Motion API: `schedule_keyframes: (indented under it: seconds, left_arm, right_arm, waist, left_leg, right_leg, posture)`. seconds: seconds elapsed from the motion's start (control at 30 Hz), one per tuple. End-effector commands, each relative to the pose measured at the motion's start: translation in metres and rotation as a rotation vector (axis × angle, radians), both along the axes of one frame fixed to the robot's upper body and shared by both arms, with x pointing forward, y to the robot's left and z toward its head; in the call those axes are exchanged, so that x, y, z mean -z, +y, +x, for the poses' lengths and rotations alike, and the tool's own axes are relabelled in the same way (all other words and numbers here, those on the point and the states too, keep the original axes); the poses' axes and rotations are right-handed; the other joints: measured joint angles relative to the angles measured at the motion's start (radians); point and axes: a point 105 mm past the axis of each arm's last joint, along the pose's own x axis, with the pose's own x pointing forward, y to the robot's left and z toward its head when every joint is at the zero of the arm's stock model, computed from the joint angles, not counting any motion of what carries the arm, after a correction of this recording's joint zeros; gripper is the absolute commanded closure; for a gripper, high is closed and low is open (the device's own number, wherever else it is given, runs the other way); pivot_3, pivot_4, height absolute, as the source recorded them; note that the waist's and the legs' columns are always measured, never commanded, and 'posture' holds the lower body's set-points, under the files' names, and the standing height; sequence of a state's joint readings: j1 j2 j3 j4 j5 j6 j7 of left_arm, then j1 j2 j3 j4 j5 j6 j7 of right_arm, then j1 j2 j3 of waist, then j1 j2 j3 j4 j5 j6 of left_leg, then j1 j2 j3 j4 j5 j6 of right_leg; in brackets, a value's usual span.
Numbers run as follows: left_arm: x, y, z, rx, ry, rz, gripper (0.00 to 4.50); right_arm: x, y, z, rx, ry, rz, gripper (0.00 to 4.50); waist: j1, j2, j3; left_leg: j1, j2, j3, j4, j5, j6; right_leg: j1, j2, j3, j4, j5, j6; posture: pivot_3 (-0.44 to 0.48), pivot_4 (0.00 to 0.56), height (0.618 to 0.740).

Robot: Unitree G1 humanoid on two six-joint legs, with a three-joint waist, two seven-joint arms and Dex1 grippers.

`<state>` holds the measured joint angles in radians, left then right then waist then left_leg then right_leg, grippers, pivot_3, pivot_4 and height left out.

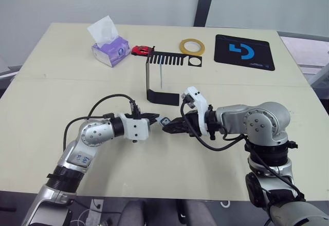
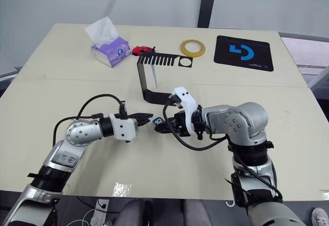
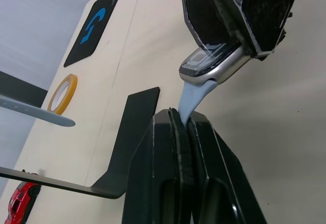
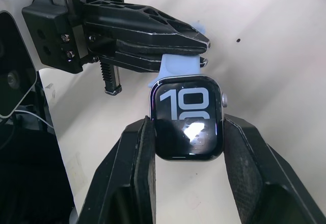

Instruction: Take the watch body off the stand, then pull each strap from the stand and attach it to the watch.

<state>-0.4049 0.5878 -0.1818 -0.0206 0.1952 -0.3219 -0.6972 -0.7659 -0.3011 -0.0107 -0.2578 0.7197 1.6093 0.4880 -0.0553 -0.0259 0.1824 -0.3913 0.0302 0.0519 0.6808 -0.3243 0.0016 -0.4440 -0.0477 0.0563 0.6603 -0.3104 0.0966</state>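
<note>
The watch body (image 4: 187, 121), dark screen with light digits, is held above the table with my right gripper (image 4: 188, 128) shut on its sides. One pale blue strap (image 4: 178, 66) meets the watch's edge, and my left gripper (image 3: 184, 116) is shut on that strap. The two grippers meet tip to tip in front of the black stand (image 1: 147, 77). A second strap (image 1: 162, 75) hangs from the stand's slotted top plate (image 1: 167, 59).
A tissue box (image 1: 109, 49), a red toy car (image 1: 141, 50), a yellow tape ring (image 1: 190, 45) and a black mat with a blue logo (image 1: 244, 51) lie at the table's far side, behind the stand. The stand's foot (image 1: 163, 97) lies just beyond the grippers.
</note>
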Motion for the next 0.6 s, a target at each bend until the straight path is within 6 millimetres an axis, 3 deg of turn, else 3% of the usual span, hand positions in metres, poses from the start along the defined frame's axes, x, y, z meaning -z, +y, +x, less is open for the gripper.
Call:
schedule_keyframes:
  seconds: [0.03,0.6]
  left_arm:
    - [-0.008,-0.003,0.0,0.011,-0.04,-0.014,4.43]
    - [-0.012,-0.005,0.002,0.021,-0.048,-0.019,4.43]
  right_arm:
    - [-0.01,0.002,-0.003,-0.02,-0.026,0.034,2.98]
    - [-0.015,0.014,-0.008,-0.035,-0.056,0.058,2.98]
  waist:
    - [0.0,0.0,0.0]
    - [0.001,0.0,0.0]
  left_leg:
    - [0.0,0.0,0.0,0.0,0.0,0.0]
    - [0.0,0.0,0.0,0.0,0.0,0.0]
  right_leg:
    - [0.0,0.0,0.0,0.0,0.0,0.0]
    - [0.0,0.0,0.0,0.0,0.0,0.0]
  posture:
    - [0.0,0.15,0.738]
    - [0.0,0.15,0.738]
